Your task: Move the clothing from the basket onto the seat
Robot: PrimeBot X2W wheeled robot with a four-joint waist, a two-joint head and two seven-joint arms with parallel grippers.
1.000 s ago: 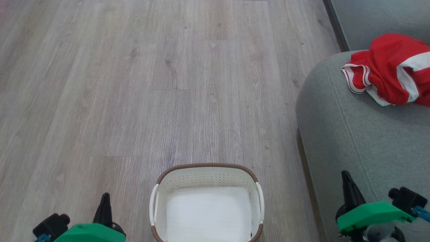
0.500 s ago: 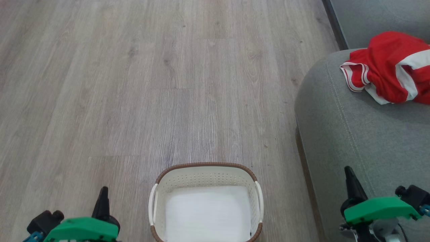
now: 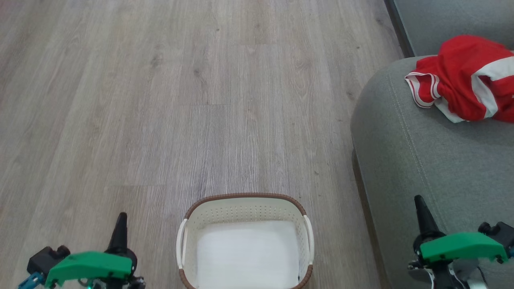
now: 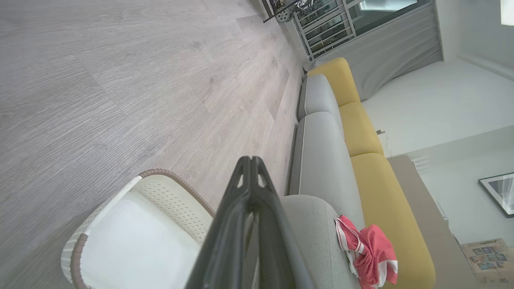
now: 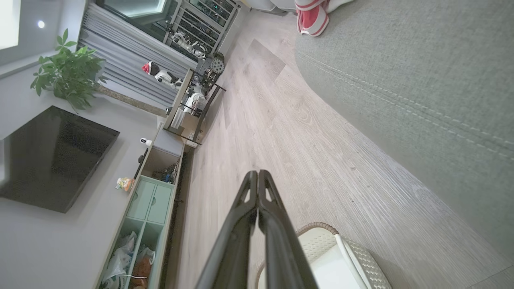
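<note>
This is a home living room. A long sofa (image 4: pixel 321 176) with grey and yellow cushions runs up the middle of the left wrist view, on a pale wood-look floor (image 3: pixel 200 100). At the left of the right wrist view are a wall-mounted television (image 5: pixel 52 156), a potted plant (image 5: pixel 68 76) and a low cabinet (image 5: pixel 150 200).

At lower left of head view, left gripper (image 3: pixel 121 217) seen with fingers pointed up frame, pressed together into one dark spike. Behind it, green left wrist cover (image 3: pixel 90 265) seen lying roughly level. At lower right, right gripper (image 3: pixel 419 200) seen in matching pose, fingers joined, with green right wrist cover (image 3: pixel 461 245) behind. In each wrist view, finger pair seen meeting tip to tip. Grippers set well apart.
</note>
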